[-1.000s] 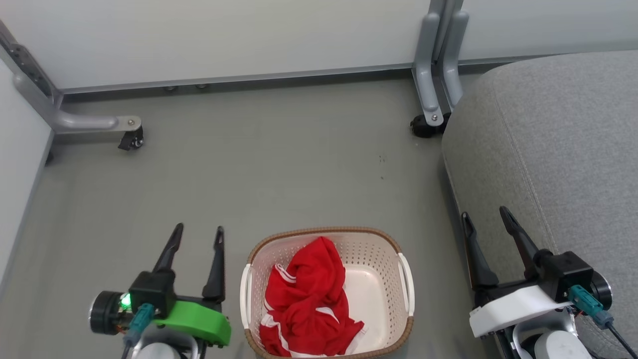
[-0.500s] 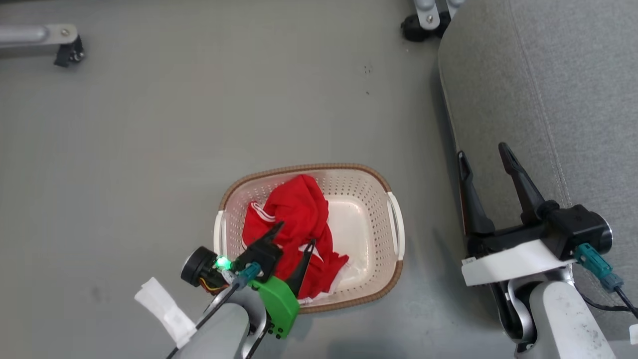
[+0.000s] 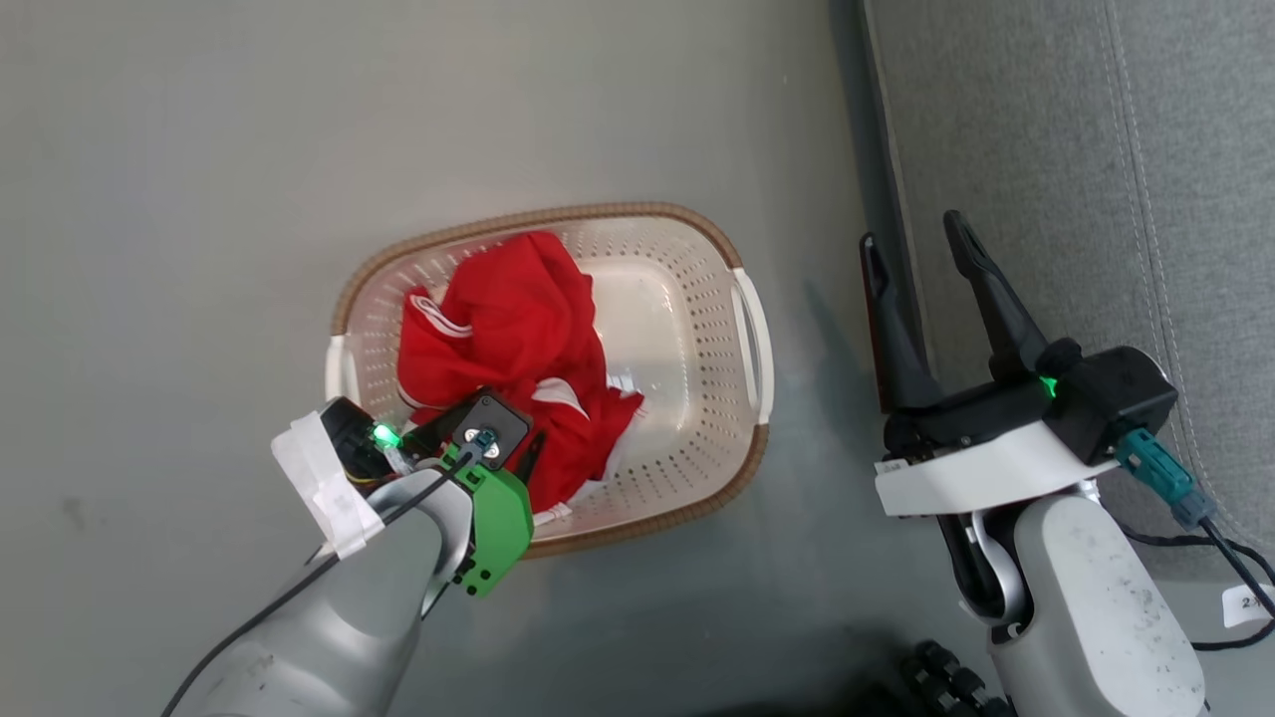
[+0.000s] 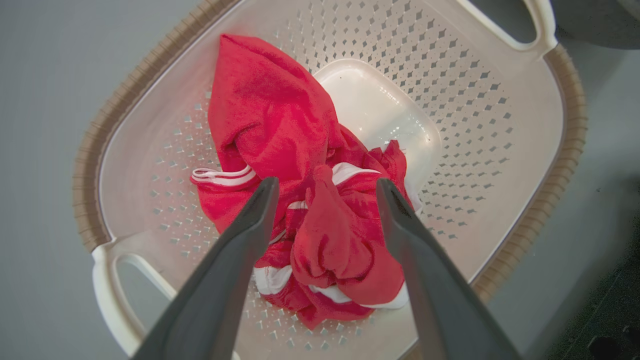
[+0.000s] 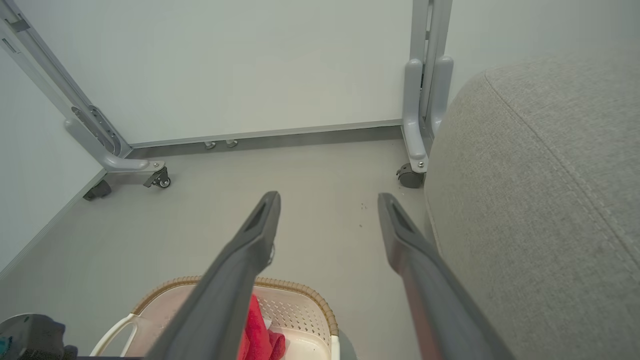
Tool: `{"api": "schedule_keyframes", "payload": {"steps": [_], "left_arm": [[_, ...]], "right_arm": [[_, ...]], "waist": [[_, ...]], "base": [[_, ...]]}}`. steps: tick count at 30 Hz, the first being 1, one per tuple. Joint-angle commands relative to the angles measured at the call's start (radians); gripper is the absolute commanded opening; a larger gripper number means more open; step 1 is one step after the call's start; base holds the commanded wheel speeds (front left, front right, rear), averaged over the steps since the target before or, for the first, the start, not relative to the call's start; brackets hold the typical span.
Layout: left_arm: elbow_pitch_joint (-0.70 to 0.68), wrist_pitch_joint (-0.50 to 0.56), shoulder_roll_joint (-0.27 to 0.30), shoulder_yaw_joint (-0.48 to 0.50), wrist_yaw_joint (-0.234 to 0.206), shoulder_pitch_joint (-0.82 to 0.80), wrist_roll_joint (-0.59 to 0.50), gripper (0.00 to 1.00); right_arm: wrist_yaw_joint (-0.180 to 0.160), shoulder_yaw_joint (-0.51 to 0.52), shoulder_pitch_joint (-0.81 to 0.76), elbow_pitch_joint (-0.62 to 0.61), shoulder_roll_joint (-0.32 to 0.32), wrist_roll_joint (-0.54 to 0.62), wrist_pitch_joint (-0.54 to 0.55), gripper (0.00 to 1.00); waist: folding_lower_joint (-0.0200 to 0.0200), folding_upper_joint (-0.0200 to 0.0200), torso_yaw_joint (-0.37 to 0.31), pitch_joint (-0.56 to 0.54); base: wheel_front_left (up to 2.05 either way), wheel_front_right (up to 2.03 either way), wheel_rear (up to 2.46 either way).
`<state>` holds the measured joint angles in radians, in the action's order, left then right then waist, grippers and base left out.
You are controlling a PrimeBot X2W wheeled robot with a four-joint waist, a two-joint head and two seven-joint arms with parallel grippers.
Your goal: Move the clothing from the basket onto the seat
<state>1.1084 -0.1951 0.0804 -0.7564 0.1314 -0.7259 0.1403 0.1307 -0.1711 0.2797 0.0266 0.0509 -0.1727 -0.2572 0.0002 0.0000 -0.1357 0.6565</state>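
Your left gripper [image 4: 326, 182] hangs wide open and empty over the red clothing [image 3: 508, 319], which lies bunched in the basket [image 3: 598, 209] on the floor [image 3: 199, 199]. Your right gripper [image 3: 909, 229] is wide open, holding nothing, beside the seat [image 3: 1046, 149].

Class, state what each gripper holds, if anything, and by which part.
Nothing is held. The left gripper is open over the clothing in the basket; the right gripper is open, empty.

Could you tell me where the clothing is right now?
In the head view the clothing lies bunched in the left half of the basket, left of the seat, with the open left gripper just over it.
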Motion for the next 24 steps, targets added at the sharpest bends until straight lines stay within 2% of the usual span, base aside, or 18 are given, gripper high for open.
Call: {"api": "schedule_keyframes", "payload": {"steps": [1,10,20,21,22,24], "left_arm": [[0.018,0.011,0.014,-0.012,-0.001,-0.029,0.017,1.00],[0.109,0.073,0.057,-0.096,-0.001,-0.100,0.057,1.00],[0.147,0.175,0.080,-0.169,-0.001,-0.138,0.093,1.00],[0.148,0.184,0.079,-0.174,-0.001,-0.138,0.096,0.64],[0.149,0.187,0.079,-0.180,-0.001,-0.142,0.098,0.00],[0.152,0.195,0.079,-0.194,-0.001,-0.147,0.100,0.00]], "right_arm": [[0.000,-0.005,0.024,0.006,0.000,-0.013,-0.008,1.00],[0.000,-0.041,0.068,-0.006,0.000,-0.066,-0.008,1.00],[0.000,-0.057,0.079,-0.012,0.000,-0.096,-0.008,1.00],[0.000,-0.058,0.079,-0.011,0.000,-0.097,-0.008,1.00],[0.000,-0.058,0.080,-0.011,0.000,-0.099,-0.008,1.00],[0.000,-0.058,0.083,-0.008,0.000,-0.100,-0.008,1.00]], "waist": [[-0.0002,0.0000,-0.072,0.099],[-0.0002,0.0000,-0.118,0.169],[-0.0002,0.0000,-0.143,0.206],[-0.0002,0.0000,-0.144,0.207],[-0.0002,0.0000,-0.145,0.208],[-0.0002,0.0000,-0.144,0.207]], "base": [[0.00,0.00,0.00],[0.00,0.00,0.00],[0.00,0.00,0.00],[0.00,0.00,0.00],[0.00,0.00,0.00],[0.00,0.00,0.00]]}}
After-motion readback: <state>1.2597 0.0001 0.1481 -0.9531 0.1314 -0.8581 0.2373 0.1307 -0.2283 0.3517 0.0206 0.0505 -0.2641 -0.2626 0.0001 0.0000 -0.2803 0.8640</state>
